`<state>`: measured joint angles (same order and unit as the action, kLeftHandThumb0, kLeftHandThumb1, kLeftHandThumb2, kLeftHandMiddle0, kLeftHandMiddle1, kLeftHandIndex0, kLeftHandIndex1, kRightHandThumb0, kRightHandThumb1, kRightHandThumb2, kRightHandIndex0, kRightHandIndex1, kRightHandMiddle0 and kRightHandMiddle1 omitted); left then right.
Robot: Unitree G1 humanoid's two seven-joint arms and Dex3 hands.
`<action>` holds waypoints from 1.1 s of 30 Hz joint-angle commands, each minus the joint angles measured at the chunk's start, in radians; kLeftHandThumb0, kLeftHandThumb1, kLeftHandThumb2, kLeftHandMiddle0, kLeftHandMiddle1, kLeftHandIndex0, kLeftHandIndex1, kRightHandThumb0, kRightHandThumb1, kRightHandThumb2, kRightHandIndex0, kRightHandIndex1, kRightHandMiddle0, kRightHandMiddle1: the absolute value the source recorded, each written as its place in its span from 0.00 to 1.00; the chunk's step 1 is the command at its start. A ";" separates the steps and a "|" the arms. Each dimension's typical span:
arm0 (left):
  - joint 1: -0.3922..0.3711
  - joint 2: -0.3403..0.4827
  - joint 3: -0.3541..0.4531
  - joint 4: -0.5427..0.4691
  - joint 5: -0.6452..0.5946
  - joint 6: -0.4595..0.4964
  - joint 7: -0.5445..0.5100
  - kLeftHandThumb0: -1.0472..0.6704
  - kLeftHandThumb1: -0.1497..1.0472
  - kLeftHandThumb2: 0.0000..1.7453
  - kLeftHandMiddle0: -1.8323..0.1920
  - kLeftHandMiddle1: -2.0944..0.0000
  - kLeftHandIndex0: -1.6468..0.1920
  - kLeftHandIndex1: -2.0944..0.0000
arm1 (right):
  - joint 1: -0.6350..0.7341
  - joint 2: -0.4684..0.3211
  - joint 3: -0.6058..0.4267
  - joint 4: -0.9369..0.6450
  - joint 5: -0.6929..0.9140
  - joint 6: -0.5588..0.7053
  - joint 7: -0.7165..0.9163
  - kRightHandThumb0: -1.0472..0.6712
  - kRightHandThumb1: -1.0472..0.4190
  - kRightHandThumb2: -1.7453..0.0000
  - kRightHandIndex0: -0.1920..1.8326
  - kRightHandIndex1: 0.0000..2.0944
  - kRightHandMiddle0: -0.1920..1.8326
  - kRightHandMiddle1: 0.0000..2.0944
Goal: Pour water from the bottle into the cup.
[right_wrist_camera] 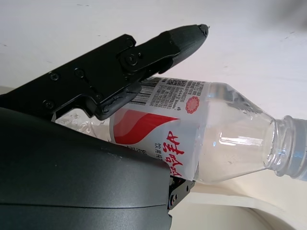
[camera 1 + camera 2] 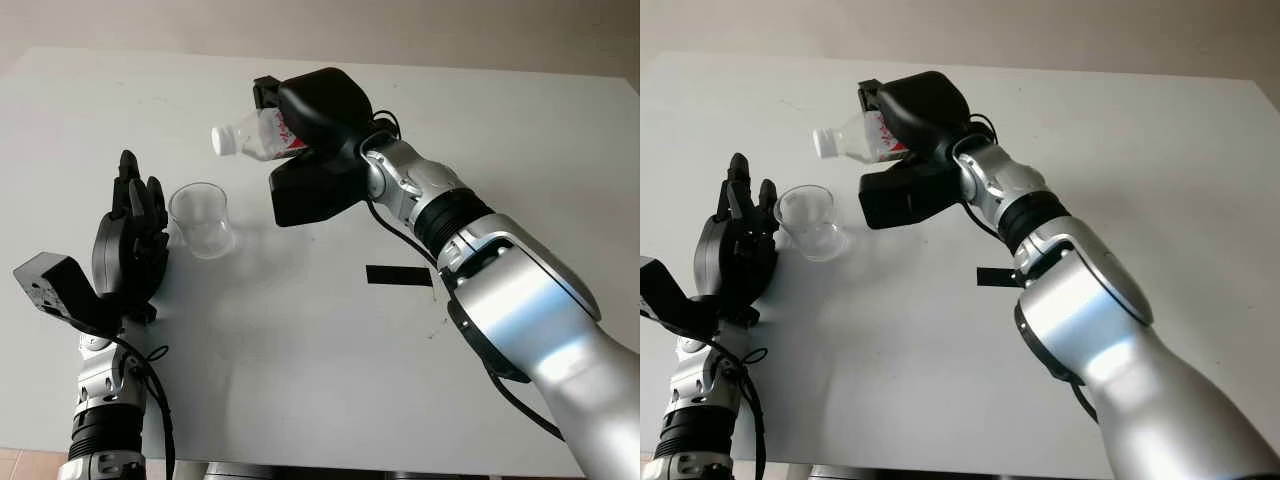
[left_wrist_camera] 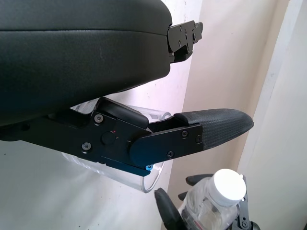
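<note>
Right hand (image 2: 315, 125) grips tilted clear ridged bottle (image 2: 255, 137) above transparent cup (image 2: 201, 220).

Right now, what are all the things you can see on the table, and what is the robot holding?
bottle: one, clear with a white cap and a red-and-white label, tipped on its side in the air above the table, cap end toward the cup
cup: one, clear, upright on the table
tape mark: one, black, on the table
table: one, white
right hand: one, black, shut on the bottle
left hand: one, black, open, beside the cup
</note>
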<state>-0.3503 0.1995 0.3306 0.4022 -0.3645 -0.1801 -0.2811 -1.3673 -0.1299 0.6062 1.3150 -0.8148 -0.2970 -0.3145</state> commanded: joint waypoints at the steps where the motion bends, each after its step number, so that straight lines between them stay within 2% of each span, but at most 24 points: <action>1: 0.007 -0.014 -0.004 0.014 0.001 -0.005 -0.001 0.10 1.00 0.37 1.00 1.00 1.00 1.00 | -0.046 0.014 0.006 0.004 -0.007 0.006 -0.015 0.44 0.00 0.95 0.47 1.00 0.18 0.98; 2: 0.007 -0.013 -0.004 0.015 0.000 -0.006 -0.004 0.09 1.00 0.37 1.00 1.00 1.00 1.00 | -0.049 0.021 0.020 0.006 -0.019 0.015 -0.023 0.44 0.01 0.96 0.44 1.00 0.17 0.93; 6: 0.009 -0.016 -0.007 0.014 0.002 -0.010 -0.004 0.10 1.00 0.37 1.00 1.00 1.00 1.00 | -0.059 0.041 0.050 0.012 -0.046 0.034 -0.045 0.45 0.04 0.97 0.39 1.00 0.18 0.93; 11: 0.012 -0.021 -0.009 0.010 0.004 -0.013 0.003 0.10 1.00 0.38 1.00 1.00 1.00 1.00 | -0.070 0.072 0.073 0.020 -0.062 0.055 -0.046 0.42 0.05 0.97 0.45 1.00 0.21 0.86; 13: 0.013 -0.023 -0.008 0.012 0.005 -0.017 0.004 0.10 1.00 0.38 1.00 1.00 1.00 1.00 | -0.072 0.078 0.092 0.021 -0.080 0.057 -0.060 0.41 0.04 0.97 0.48 1.00 0.22 0.88; 15: 0.014 -0.025 -0.009 0.013 0.008 -0.020 0.006 0.10 1.00 0.38 1.00 1.00 1.00 1.00 | -0.074 0.078 0.123 0.022 -0.113 0.062 -0.090 0.40 0.01 0.96 0.51 1.00 0.24 0.96; 18: 0.015 -0.027 -0.008 0.010 0.007 -0.018 0.009 0.10 1.00 0.37 1.00 1.00 1.00 1.00 | -0.078 0.077 0.150 0.024 -0.140 0.062 -0.111 0.40 0.01 0.97 0.51 1.00 0.23 0.94; 21: 0.015 -0.027 -0.006 0.017 0.002 -0.023 0.001 0.10 1.00 0.37 1.00 1.00 1.00 1.00 | -0.082 0.073 0.181 0.027 -0.170 0.060 -0.136 0.40 0.00 0.97 0.51 1.00 0.24 0.99; 25: 0.015 -0.028 -0.006 0.019 0.003 -0.026 0.002 0.10 1.00 0.37 1.00 1.00 1.00 1.00 | -0.088 0.065 0.222 0.030 -0.208 0.053 -0.181 0.40 0.02 0.97 0.52 1.00 0.22 0.99; 27: 0.016 -0.028 -0.005 0.017 0.001 -0.026 0.002 0.10 1.00 0.37 1.00 1.00 1.00 1.00 | -0.094 0.060 0.247 0.032 -0.234 0.054 -0.201 0.39 0.03 0.97 0.54 1.00 0.21 0.96; 33: 0.018 -0.028 -0.003 0.016 0.001 -0.025 0.003 0.10 1.00 0.37 1.00 1.00 1.00 1.00 | -0.105 0.050 0.300 0.038 -0.289 0.065 -0.256 0.38 0.05 0.97 0.53 1.00 0.24 0.92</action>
<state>-0.3502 0.1854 0.3275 0.4033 -0.3598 -0.2033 -0.2773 -1.4322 -0.0706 0.9014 1.3547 -1.0987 -0.2381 -0.5573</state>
